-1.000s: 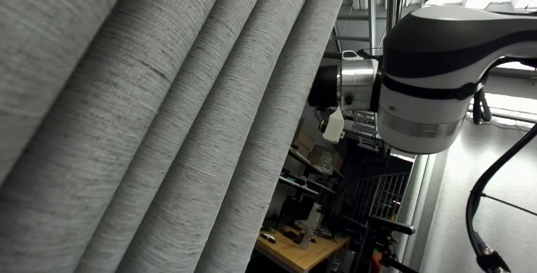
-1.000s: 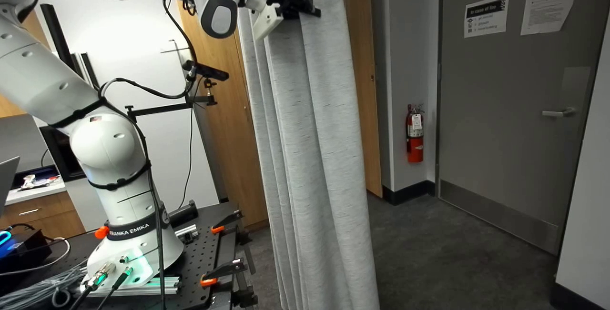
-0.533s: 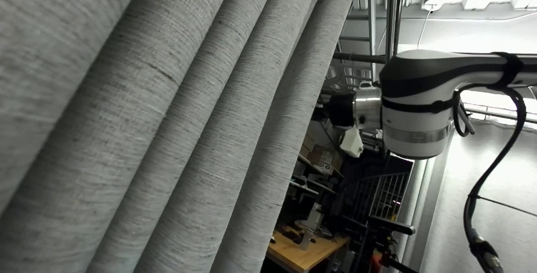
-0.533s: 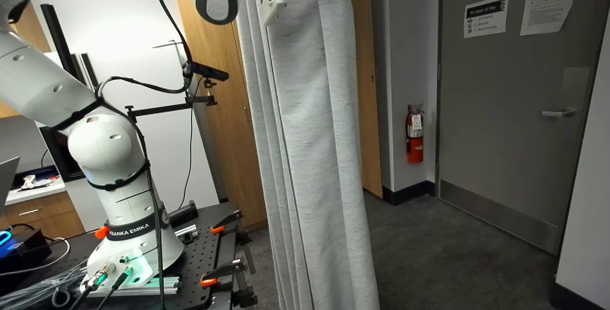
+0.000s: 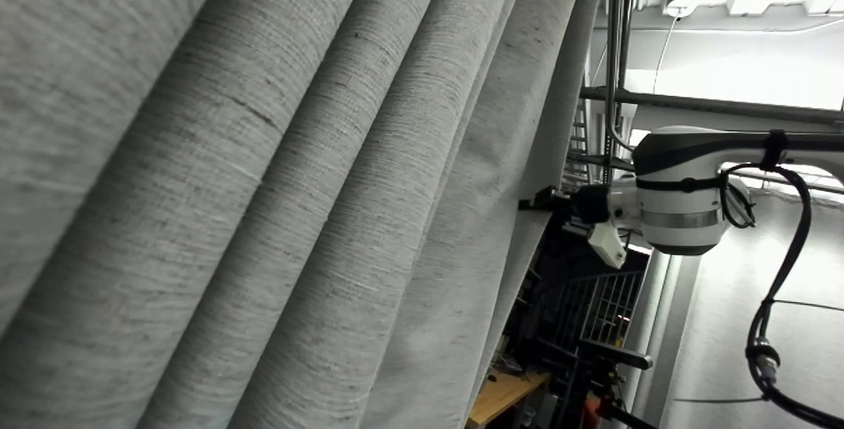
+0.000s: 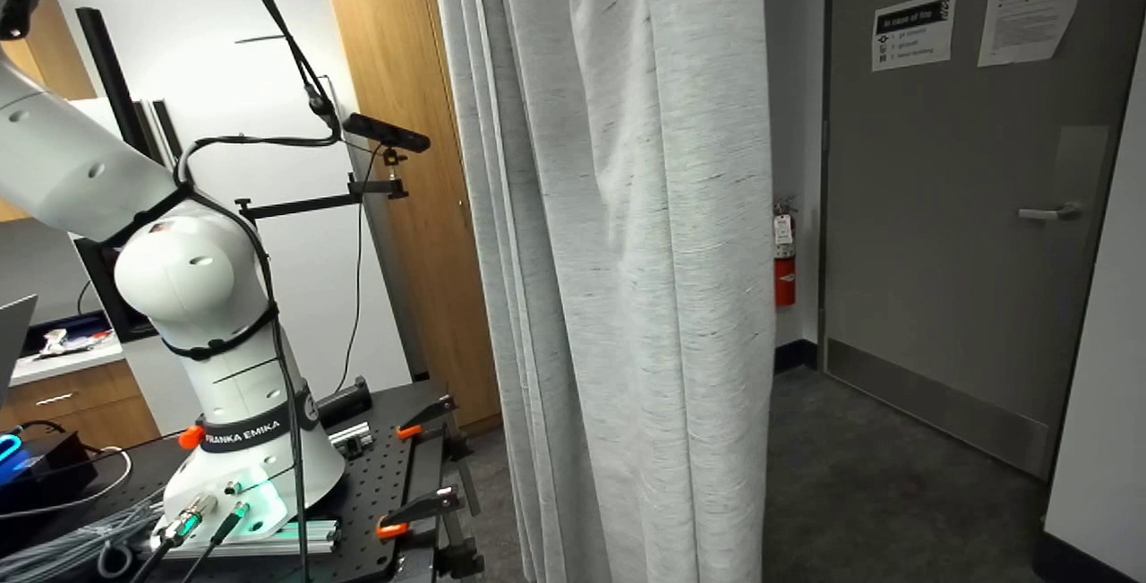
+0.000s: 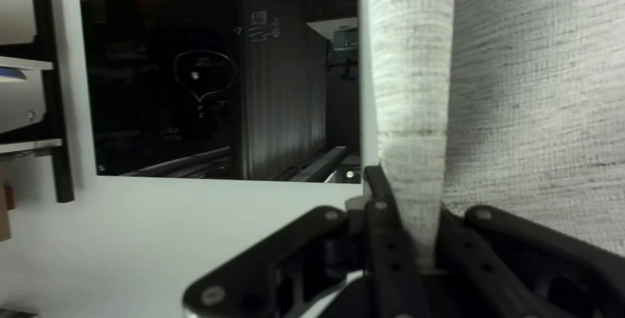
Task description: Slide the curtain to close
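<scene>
On the curtain point(image 7: 537, 88), we see the gripper point(image 7: 411, 198) clamped around one edge. The curtain partly hides a fire extinguisher point(image 6: 785, 278).

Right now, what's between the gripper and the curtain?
Nothing shows between them: in the wrist view, the gripper holds a fold of the curtain directly between its fingers.

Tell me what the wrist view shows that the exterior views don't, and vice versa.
Only the wrist view: a fold of the curtain between both fingers, and a white balloon-shaped outline on a dark panel.
Only the exterior views: the arm's white links in both, plus the grey door and the robot's base in an exterior view.
Shared: the curtain, in every view, and the gripper, in the wrist view and an exterior view.
</scene>
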Tool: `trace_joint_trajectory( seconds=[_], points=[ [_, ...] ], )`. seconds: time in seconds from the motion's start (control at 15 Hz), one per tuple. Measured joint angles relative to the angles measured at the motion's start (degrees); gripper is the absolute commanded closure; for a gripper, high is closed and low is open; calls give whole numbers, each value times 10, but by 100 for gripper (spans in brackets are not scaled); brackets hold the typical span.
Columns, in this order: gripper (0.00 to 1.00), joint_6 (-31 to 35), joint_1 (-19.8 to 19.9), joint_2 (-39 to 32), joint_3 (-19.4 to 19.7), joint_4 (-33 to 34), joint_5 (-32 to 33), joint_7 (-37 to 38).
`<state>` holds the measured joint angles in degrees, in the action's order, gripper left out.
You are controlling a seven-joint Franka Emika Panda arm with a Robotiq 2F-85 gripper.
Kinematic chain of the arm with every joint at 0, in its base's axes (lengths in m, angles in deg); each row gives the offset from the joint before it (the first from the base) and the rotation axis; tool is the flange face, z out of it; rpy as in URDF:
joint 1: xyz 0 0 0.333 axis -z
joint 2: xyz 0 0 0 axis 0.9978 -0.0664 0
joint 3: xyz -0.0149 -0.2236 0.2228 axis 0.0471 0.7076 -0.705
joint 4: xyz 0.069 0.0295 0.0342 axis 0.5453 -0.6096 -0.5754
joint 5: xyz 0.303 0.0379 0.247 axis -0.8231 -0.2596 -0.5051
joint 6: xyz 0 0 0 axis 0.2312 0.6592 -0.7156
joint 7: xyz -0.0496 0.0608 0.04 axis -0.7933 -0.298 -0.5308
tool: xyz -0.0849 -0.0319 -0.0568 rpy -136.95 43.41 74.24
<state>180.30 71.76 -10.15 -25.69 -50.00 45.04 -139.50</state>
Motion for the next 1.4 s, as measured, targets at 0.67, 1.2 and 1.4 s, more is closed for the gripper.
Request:
trace_joint_trajectory(
  seconds=[0.67, 1.2, 1.4],
  points=[
    [100, -114, 1, -4, 237, 112, -1, 19],
    [100, -152, -139, 6, 381, 221, 21, 35],
    [100, -152, -177, 6, 390, 213, 50, 36]
  ],
)
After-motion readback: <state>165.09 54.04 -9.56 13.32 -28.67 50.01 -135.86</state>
